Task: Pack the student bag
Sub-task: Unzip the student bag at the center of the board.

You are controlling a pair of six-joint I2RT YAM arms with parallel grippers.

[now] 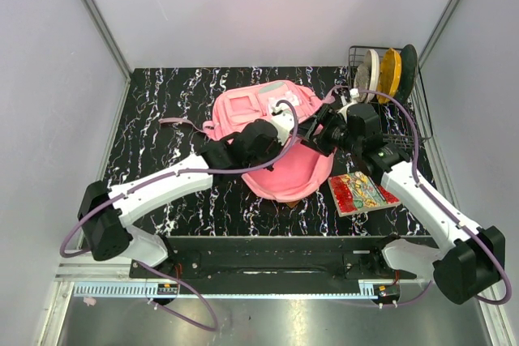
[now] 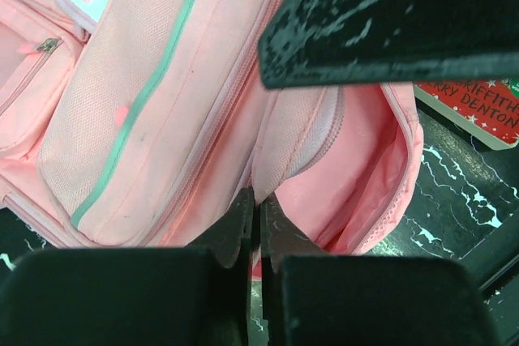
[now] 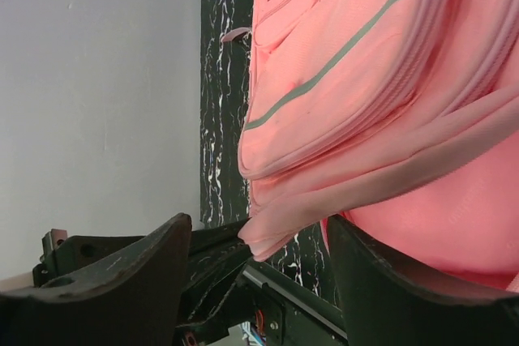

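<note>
The pink student bag point(image 1: 258, 105) lies in the middle of the table, its main compartment gaping towards the near edge. My left gripper point(image 1: 284, 127) is shut on the edge of the bag's opening point(image 2: 258, 198) and pinches the fabric by the zip. The mint-trimmed pocket point(image 2: 138, 95) is to the left of it. My right gripper point(image 1: 315, 131) is open at the bag's right side. In the right wrist view a fold of the bag point(image 3: 268, 232) hangs between its spread fingers point(image 3: 122, 281). The right gripper's dark finger point(image 2: 389, 14) crosses the top of the left wrist view.
A colourful book point(image 1: 362, 192) lies flat on the table to the right of the bag and also shows in the left wrist view point(image 2: 474, 103). A black wire rack point(image 1: 388, 79) with plates stands at the back right corner. Grey walls enclose the table.
</note>
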